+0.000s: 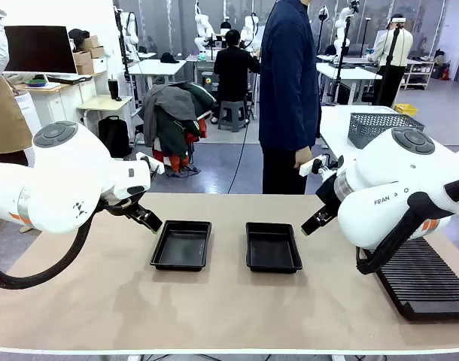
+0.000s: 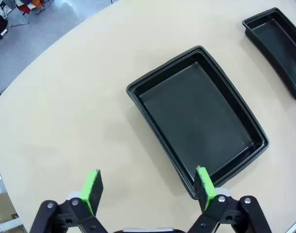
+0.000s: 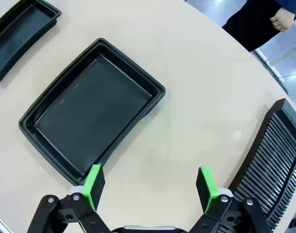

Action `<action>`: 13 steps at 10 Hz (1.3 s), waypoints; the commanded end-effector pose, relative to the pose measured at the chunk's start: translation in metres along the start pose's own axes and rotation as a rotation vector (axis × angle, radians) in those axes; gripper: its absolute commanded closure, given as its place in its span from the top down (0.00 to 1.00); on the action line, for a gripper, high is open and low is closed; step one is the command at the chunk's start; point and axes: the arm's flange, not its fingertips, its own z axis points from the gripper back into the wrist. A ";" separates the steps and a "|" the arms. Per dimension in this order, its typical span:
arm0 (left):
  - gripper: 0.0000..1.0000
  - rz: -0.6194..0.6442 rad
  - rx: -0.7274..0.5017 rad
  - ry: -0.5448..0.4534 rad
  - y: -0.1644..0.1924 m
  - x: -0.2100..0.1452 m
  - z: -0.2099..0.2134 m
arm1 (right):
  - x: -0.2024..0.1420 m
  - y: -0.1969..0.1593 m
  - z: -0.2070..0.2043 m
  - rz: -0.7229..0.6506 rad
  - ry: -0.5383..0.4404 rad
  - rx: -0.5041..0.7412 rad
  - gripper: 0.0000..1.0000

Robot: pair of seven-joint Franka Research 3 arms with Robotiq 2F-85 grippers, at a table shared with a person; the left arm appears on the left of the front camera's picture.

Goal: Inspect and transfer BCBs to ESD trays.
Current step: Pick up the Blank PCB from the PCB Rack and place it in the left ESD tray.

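Left pincer (image 2: 148, 183) and right pincer (image 3: 149, 179) agape, empty; ESD trays (image 1: 181, 266) between them

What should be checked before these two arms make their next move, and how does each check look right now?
1. Left gripper open and holding nothing: ok.
2. Right gripper open and holding nothing: ok.
3. Left ESD tray flat on the table with a bare floor, ready for a board: ok.
4. Right ESD tray likewise flat and bare: ok.
5. Person's hand away from the trays, hanging at the person's side beyond the far edge: ok.
6. A board waiting in the black slotted rack: cannot tell, as part of the rack lies behind the right arm.
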 end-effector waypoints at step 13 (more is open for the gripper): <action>1.00 0.046 -0.033 -0.024 0.003 0.010 0.053 | 0.015 -0.010 0.064 -0.098 -0.013 0.071 1.00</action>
